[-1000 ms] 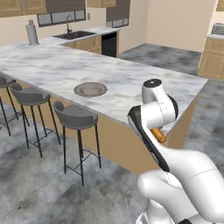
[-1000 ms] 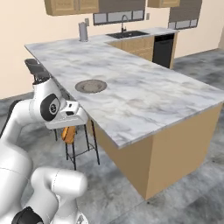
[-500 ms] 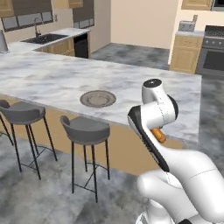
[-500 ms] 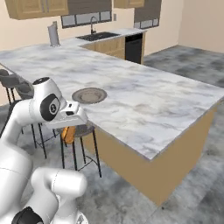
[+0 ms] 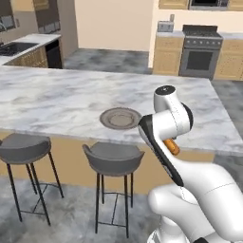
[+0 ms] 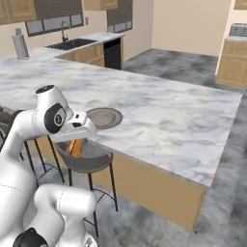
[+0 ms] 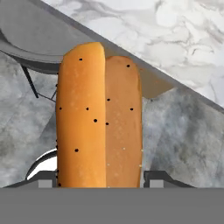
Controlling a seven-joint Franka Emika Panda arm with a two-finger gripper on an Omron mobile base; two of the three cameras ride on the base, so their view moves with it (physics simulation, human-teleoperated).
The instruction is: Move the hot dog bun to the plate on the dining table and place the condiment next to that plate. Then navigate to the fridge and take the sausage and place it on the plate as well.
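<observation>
Marble tabletop (image 5: 57, 97) of the dining island runs across the left base view, with the plate (image 5: 120, 117) bare near its front edge, two stools (image 5: 114, 159) below and a stove (image 5: 201, 52) behind. Right base view adds a sink (image 6: 72, 44) and paper towel roll (image 6: 20, 46); the hot dog bun (image 6: 75, 147) hangs over a stool. Hand view: fingers (image 7: 154, 178) partly apart, clamping the bun's sides.
</observation>
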